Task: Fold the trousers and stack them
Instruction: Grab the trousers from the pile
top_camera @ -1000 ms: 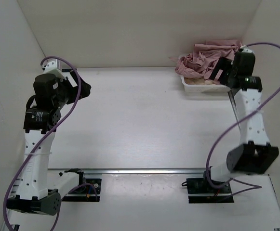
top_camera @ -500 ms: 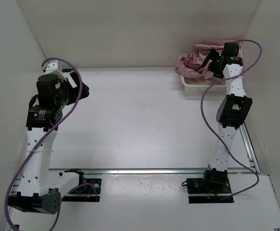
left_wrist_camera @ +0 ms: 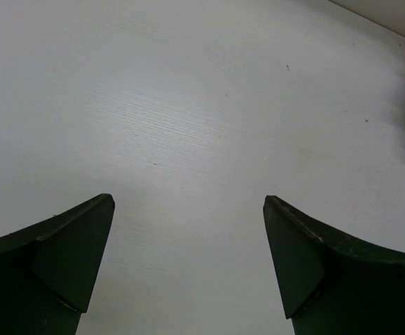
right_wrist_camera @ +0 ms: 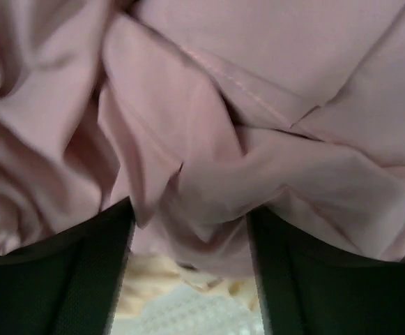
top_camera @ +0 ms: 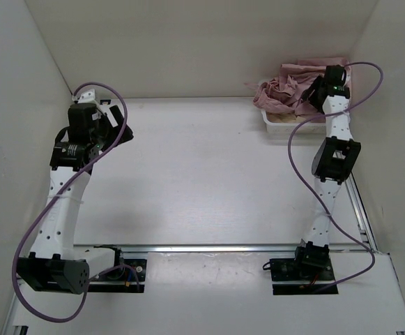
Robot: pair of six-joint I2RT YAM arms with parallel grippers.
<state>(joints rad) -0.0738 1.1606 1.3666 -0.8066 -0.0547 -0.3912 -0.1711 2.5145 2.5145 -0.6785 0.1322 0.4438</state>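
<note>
left gripper (left_wrist_camera: 188, 262): jaws wide apart, over table (left_wrist_camera: 188, 105)
right gripper (right_wrist_camera: 188, 276): jaws spread, amid trousers (right_wrist_camera: 209, 139)
trousers: crumpled in white bin (top_camera: 298, 128)

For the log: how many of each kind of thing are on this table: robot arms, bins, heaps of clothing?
Robot arms: 2 (left gripper, right gripper)
White bin: 1
Heap of pink trousers: 1 (separate garments cannot be told apart)
Total: 4

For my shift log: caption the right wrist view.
Right gripper, fingers open, straddling a fold of pink trousers above the white bin.
</note>
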